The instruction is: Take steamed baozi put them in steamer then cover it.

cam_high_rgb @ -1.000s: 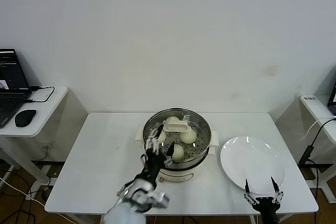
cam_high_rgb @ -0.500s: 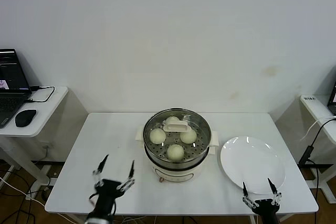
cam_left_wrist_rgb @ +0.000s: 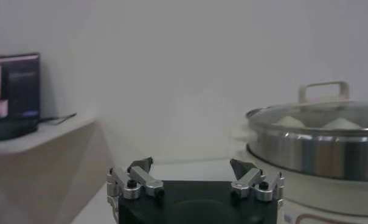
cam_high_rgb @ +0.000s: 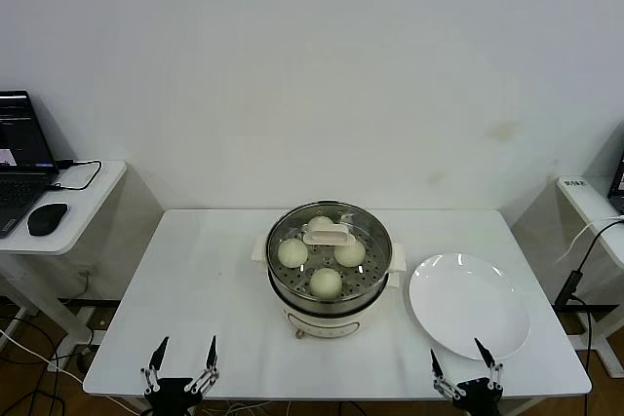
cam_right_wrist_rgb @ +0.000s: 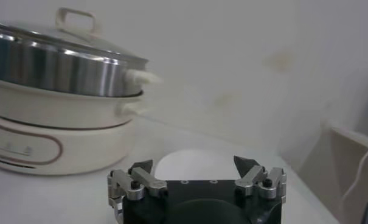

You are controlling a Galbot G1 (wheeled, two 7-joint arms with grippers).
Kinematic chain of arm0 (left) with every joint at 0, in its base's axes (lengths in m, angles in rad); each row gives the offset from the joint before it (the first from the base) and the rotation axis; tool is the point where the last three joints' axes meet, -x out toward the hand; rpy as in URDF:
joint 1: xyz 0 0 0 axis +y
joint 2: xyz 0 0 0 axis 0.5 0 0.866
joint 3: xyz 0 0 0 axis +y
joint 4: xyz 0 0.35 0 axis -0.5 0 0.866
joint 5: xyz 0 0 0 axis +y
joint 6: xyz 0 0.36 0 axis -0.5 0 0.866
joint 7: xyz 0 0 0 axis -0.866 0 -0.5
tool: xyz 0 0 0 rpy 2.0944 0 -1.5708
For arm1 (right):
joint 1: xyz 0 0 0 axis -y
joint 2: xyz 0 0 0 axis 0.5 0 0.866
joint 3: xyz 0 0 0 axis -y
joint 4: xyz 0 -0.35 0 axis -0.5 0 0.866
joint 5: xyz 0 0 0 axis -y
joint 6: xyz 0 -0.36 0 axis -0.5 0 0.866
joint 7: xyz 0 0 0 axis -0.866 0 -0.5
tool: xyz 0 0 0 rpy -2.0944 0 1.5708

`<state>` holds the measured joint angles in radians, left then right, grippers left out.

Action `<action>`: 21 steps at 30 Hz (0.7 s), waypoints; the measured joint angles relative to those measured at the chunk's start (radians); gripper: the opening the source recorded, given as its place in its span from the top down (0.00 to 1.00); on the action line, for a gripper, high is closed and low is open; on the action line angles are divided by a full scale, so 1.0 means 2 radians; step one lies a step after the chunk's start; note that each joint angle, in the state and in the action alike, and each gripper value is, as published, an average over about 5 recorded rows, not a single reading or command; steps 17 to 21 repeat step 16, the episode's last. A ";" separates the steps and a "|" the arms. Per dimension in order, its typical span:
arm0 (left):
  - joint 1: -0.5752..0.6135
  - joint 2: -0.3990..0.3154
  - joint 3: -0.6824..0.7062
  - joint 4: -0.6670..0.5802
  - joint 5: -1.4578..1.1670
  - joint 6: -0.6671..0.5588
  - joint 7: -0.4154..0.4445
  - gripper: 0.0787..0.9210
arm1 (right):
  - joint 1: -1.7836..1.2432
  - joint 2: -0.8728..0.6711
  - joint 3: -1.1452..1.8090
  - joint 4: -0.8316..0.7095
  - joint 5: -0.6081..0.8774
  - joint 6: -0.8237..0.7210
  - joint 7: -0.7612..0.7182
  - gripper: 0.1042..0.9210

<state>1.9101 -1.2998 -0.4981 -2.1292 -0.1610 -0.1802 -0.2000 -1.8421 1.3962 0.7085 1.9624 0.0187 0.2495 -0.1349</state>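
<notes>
Left gripper (cam_high_rgb: 181,369) now sitting wide and empty at the lower left frame edge, withdrawn from the steamer, right gripper (cam_high_rgb: 466,377) wide at lower right, plate (cam_high_rgb: 469,305) lying bare, steamer (cam_high_rgb: 330,270) at centre holding baozi (cam_high_rgb: 326,283) under glass lid (cam_high_rgb: 329,236).

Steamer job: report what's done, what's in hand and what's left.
Done: the baozi sit inside the steamer, the glass lid covers them, and the plate is bare. In hand: nothing; the left gripper and right gripper are both open and empty, low at the table's near edge, apart from the cooker. Left: nothing visible; the task looks complete.
</notes>
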 measured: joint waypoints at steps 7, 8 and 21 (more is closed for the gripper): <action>0.013 -0.005 -0.008 0.008 -0.023 -0.006 0.018 0.12 | -0.016 -0.008 -0.012 0.017 0.018 -0.014 -0.010 0.12; 0.014 -0.006 -0.009 0.009 -0.025 -0.005 0.020 0.12 | -0.018 -0.008 -0.013 0.019 0.021 -0.017 -0.010 0.12; 0.013 -0.014 -0.014 0.017 -0.035 -0.001 0.024 0.12 | -0.025 -0.008 -0.018 0.034 0.030 -0.031 -0.009 0.12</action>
